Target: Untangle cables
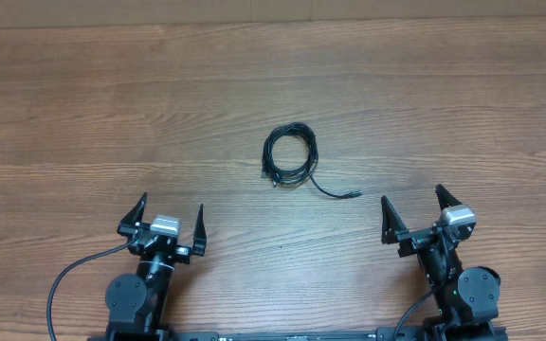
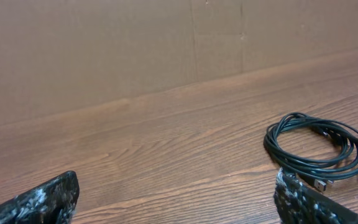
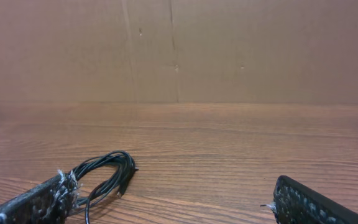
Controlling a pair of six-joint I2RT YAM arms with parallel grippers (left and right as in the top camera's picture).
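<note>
Wooden table (image 1: 273, 76) fills most of the overhead view; the wrist views show more of the cardboard wall (image 3: 179, 50). The left gripper (image 1: 172, 204) and right gripper (image 1: 411, 194) stand wide apart, holding nothing. The cables (image 1: 289, 154) lie coiled mid-table; only the overhead view shows the tail's plug (image 1: 354, 195).

This looks like a robotics lab test station. A bare wood-grain bench (image 1: 83, 114) carries a left arm (image 1: 145, 289) and a right arm (image 1: 463, 284) mounted side by side at its near edge. Plain brown cardboard sheets (image 3: 229, 50) wall off the far side, and a small coil of cables (image 1: 269, 156) lies mid-bench.
</note>
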